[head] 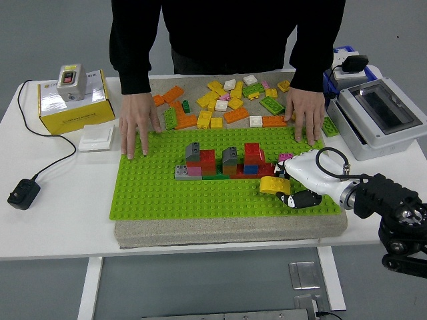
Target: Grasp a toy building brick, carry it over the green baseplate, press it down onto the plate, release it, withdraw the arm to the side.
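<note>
Yellow brick (pixel 272 185) grasped in right hand (pixel 301 181) fingers (pixel 288 198), over green baseplate (pixel 167 193) | contact with plate unclear | left hand unseen | person: two hands (pixel 139 127) flat on baseplate's far edge, beyond fingers

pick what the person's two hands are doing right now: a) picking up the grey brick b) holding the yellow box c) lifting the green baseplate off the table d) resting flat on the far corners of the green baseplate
d, the person's left-side hand and right-side hand both lie palm down, fingers spread, on the far edge of the green baseplate, while the robot's right hand holds a yellow brick over it.
</note>
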Controlling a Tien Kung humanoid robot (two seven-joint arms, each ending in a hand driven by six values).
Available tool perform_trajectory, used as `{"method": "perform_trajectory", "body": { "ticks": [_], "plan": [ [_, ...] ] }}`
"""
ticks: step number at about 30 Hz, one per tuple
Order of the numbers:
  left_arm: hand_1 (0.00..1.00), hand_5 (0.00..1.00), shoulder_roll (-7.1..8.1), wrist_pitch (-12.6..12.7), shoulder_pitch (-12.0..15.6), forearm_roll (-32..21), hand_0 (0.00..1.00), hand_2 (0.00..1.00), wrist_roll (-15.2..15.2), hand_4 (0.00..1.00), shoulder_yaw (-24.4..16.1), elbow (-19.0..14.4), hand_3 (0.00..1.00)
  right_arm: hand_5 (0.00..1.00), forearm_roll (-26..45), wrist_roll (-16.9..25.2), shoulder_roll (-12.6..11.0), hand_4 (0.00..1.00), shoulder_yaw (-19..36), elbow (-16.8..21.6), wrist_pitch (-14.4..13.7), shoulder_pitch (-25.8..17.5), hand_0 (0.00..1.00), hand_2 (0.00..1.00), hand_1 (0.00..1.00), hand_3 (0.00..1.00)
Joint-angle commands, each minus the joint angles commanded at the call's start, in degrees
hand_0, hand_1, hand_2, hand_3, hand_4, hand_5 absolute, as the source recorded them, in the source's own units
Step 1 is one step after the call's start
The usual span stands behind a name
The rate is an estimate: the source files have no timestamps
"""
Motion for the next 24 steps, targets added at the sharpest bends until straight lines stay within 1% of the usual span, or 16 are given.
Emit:
{"method": "perform_trajectory", "body": {
  "ticks": [2, 7, 8, 13, 14, 15, 19, 20, 24],
  "plan": [
    [0.637, 0.607, 0.02, -0.01, -0.04, 0.09, 0.684, 0.601, 0.03, 0.141, -0.06, 0.00, 0.698, 0.300, 0.03, 0.02, 0.43, 0.538, -0.11, 0.12, 0.52, 0.66, 0.232, 0.483, 0.258, 0.512],
    [0.637, 0.607, 0.01, -0.04, -0.10, 0.41, 0.684, 0.601, 0.12, 0.141, -0.24, 0.00, 0.698, 0.300, 0.92, 0.53, 2.06, 0.538, 0.71, 0.07, 2.91, 2.43, 0.232, 0.483, 0.258, 0.512],
    [0.638, 0.609, 0.01, -0.05, -0.13, 0.50, 0.684, 0.601, 0.13, 0.145, -0.29, 0.00, 0.699, 0.293, 1.12, 0.64, 2.48, 0.517, 0.95, -0.07, 3.50, 2.78, 0.232, 0.487, 0.261, 0.521],
    [0.638, 0.609, 0.06, -0.11, -0.33, 0.82, 0.684, 0.601, 0.15, 0.145, -0.45, 0.00, 0.699, 0.293, 1.82, 1.21, 4.07, 0.517, 1.91, -0.72, 5.64, 3.93, 0.232, 0.487, 0.261, 0.521],
    [0.637, 0.611, 0.08, -0.12, -0.37, 0.89, 0.684, 0.601, 0.16, 0.146, -0.49, 0.00, 0.700, 0.286, 1.95, 1.35, 4.29, 0.483, 2.10, -0.80, 6.00, 4.07, 0.231, 0.488, 0.262, 0.524],
    [0.637, 0.611, 0.11, -0.13, -0.41, 1.02, 0.684, 0.601, 0.18, 0.146, -0.55, 0.00, 0.700, 0.286, 2.15, 1.63, 4.62, 0.483, 2.46, -0.94, 6.68, 4.28, 0.231, 0.488, 0.262, 0.524],
    [0.637, 0.611, 0.24, -0.19, -0.50, 1.49, 0.684, 0.601, 0.26, 0.146, -0.76, 0.00, 0.700, 0.286, 2.80, 2.58, 5.25, 0.483, 3.67, -1.39, 9.09, 4.71, 0.231, 0.488, 0.262, 0.524],
    [0.637, 0.612, 0.27, -0.20, -0.52, 1.61, 0.684, 0.602, 0.27, 0.148, -0.81, 0.00, 0.701, 0.276, 2.91, 2.76, 5.32, 0.432, 3.89, -1.47, 9.54, 4.77, 0.229, 0.490, 0.263, 0.534],
    [0.637, 0.612, 0.41, -0.27, -0.62, 2.10, 0.684, 0.602, 0.33, 0.148, -1.04, 0.00, 0.701, 0.276, 3.20, 3.58, 5.64, 0.432, 4.94, -2.02, 11.83, 5.05, 0.229, 0.490, 0.263, 0.534]
  ]
}}
